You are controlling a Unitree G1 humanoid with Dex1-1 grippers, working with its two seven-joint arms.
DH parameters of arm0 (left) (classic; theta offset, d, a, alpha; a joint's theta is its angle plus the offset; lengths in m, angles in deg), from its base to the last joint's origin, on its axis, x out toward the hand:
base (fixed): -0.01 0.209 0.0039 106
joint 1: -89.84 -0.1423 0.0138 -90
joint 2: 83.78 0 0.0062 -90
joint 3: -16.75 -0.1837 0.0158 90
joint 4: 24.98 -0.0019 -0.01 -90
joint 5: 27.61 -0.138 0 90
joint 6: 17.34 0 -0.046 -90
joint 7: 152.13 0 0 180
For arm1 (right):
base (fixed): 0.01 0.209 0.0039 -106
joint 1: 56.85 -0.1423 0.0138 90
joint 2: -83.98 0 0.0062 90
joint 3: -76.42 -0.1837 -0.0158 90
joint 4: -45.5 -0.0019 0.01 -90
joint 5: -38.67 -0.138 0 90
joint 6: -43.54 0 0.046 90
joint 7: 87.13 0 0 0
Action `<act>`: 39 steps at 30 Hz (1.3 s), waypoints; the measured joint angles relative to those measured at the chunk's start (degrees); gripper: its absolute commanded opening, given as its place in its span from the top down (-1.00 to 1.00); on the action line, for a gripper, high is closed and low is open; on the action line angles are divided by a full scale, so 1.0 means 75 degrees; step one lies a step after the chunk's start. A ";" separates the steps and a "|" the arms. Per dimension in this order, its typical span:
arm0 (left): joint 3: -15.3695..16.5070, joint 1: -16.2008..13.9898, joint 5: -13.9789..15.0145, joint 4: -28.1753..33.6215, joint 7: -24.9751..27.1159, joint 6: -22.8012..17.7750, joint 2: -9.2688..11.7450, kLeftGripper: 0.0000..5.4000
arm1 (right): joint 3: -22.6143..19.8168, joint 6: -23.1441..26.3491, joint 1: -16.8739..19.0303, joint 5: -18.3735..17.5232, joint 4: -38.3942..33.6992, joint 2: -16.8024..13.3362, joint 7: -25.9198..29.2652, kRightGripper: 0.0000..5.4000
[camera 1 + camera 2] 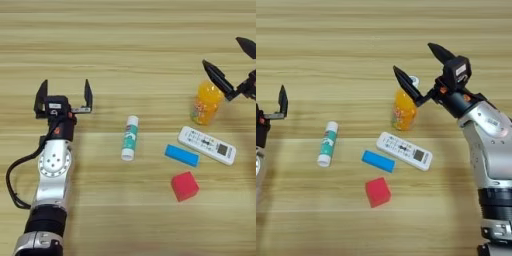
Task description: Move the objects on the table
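An orange juice bottle point(404, 112) stands on the wooden table point(125, 40), its white cap point(414, 80) showing beside one finger. My right gripper point(417, 66) hangs open just above and behind the bottle, holding nothing. In front of the bottle lies a white remote control point(404, 150). A flat blue block point(182, 155) and a red cube point(184, 186) sit nearer me. Left of them a white-and-green glue stick point(129, 137) lies on its side. At the far left my left gripper point(63, 97) stands open and holds nothing, well clear of the glue stick.
The far end of the table point(331, 35), beyond the bottle, holds only bare planks. My left arm point(52, 170) with its black cable reaches up from the lower left, my right arm point(491, 150) from the lower right.
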State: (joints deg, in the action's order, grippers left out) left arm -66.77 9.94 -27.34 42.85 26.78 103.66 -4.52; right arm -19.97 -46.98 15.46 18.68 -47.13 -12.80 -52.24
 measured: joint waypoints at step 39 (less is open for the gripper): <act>-0.0082 0.0037 -0.0094 -0.0172 -0.0132 0.0576 -0.0030 -1.00 | 0.0798 0.1001 -0.0338 0.1319 0.2055 0.0390 -0.0723 -0.31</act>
State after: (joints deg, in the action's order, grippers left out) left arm -67.39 10.22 -28.05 41.56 25.78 107.98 -4.75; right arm -13.99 -39.47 12.93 28.57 -31.72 -9.87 -57.66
